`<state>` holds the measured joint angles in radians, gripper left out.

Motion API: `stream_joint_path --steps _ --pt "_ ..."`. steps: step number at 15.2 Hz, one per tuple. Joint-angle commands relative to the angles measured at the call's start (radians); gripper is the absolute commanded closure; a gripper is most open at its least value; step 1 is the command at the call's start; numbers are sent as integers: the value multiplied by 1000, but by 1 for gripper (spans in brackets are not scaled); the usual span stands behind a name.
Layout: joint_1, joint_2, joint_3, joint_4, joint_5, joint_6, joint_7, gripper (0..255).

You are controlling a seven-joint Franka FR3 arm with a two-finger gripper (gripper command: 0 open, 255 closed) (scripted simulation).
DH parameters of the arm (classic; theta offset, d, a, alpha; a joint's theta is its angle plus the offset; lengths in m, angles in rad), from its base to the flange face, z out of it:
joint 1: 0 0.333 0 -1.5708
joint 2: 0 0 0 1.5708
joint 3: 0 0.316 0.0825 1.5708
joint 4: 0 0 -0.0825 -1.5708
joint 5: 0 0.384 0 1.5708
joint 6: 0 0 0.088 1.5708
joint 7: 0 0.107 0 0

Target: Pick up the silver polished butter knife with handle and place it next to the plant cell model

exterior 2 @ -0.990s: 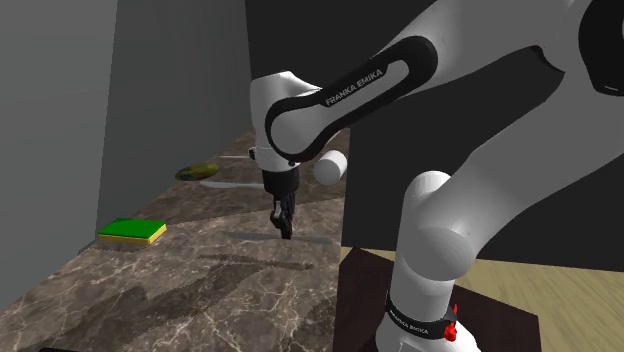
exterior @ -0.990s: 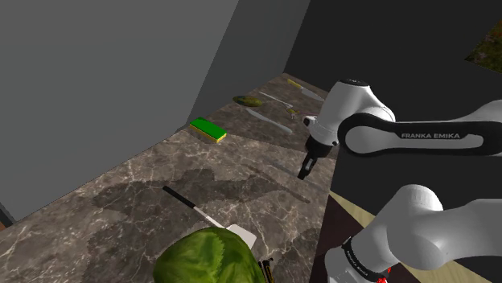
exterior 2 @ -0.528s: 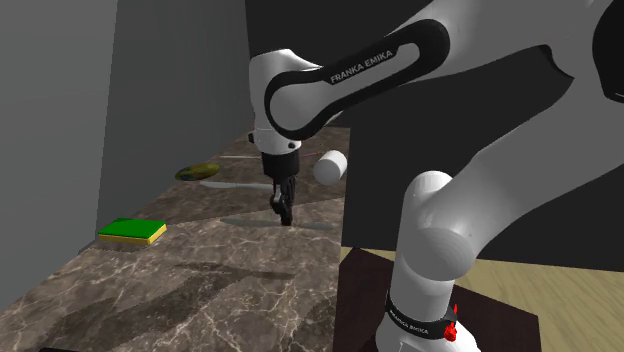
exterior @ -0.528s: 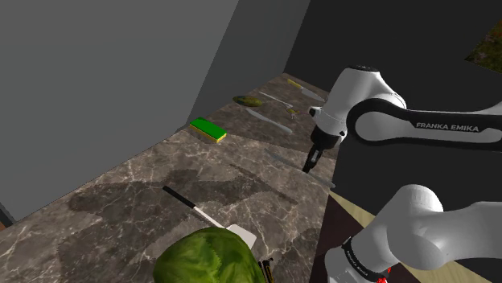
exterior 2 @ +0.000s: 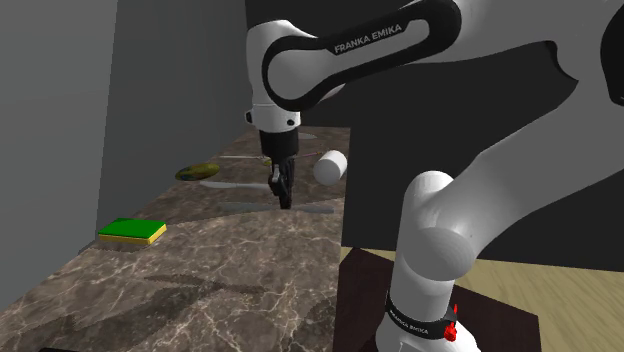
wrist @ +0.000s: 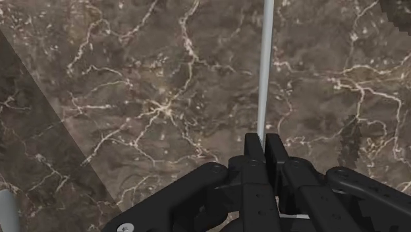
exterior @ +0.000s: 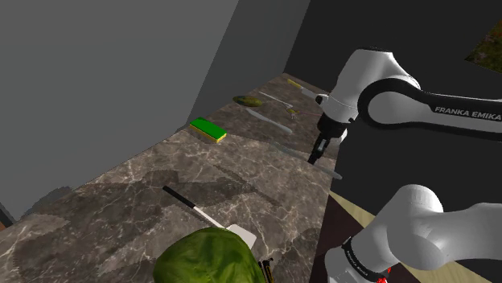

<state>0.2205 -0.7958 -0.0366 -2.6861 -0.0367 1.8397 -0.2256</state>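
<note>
One silver butter knife (wrist: 266,66), clamped in the closed hand (wrist: 264,142). Carry level, low over the marble surface (wrist: 132,99); set flat just beside green plant cell model (exterior: 207,129).

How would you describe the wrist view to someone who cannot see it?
The black gripper is shut on a thin silver butter knife, whose long narrow body runs straight out from between the two fingers. Behind it lies a dark brown counter with a marble pattern of pale veins.
</note>
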Motion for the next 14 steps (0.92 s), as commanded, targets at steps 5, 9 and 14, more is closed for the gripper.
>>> stream_joint_path --steps 5,9,14 --pt "0 -7 1 76 1 -84 -2 255" --pt "-1 38 -4 141 -1 -104 -9 255" --pt "-7 256 -34 290 -12 -34 -39 255"
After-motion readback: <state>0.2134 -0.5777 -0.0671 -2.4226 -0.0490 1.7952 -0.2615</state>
